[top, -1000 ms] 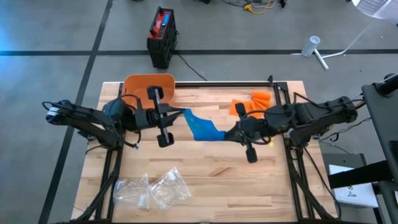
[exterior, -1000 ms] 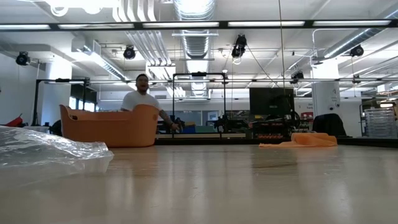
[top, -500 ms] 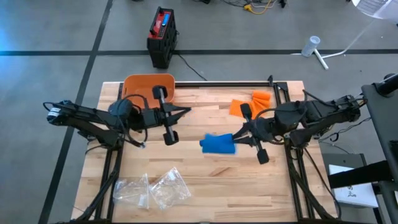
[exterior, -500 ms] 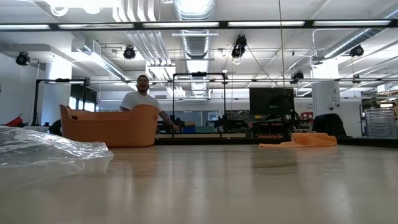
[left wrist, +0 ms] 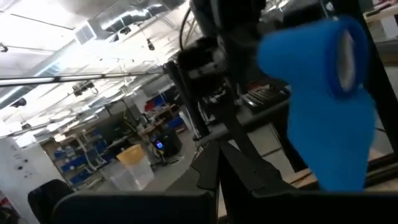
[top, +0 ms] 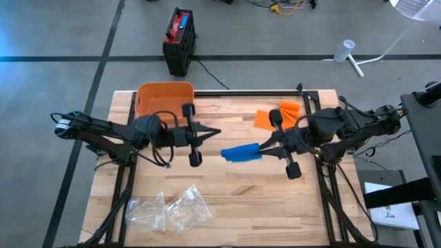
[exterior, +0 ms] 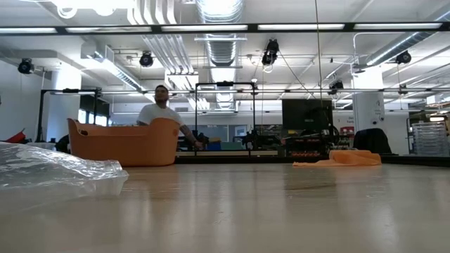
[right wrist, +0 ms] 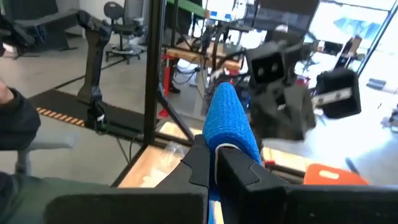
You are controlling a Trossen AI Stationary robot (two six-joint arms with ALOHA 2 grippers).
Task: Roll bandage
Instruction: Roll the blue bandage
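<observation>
My right gripper (top: 262, 147) is clamped on the blue bandage (top: 241, 153), holding it up off the wooden table (top: 227, 200) roughly mid-table. In the right wrist view the bandage (right wrist: 231, 121) sticks out straight past my two dark fingers (right wrist: 239, 168), pinched at its near end.

Left gripper (top: 218, 132) is just beside it, tip aimed at the bandage w/ a small gap between, fingers squeezed together on nothing afaict. From the left wrist cam the bandage (left wrist: 329, 99) shows a rolled end w/ a loose flap hanging down, and the right arm is right behind it.

Other stuff on the table: orange tub (top: 164, 98) at the far edge on my left side, orange cloths (top: 275, 114) far side nearer my right arm, crumpled clear plastic bags (top: 169, 209) at the near edge. Low view only catches the tub, the bags, the cloths, and a person (exterior: 162, 109) standing behind the tub out in the room. Neither gripper shows there.
</observation>
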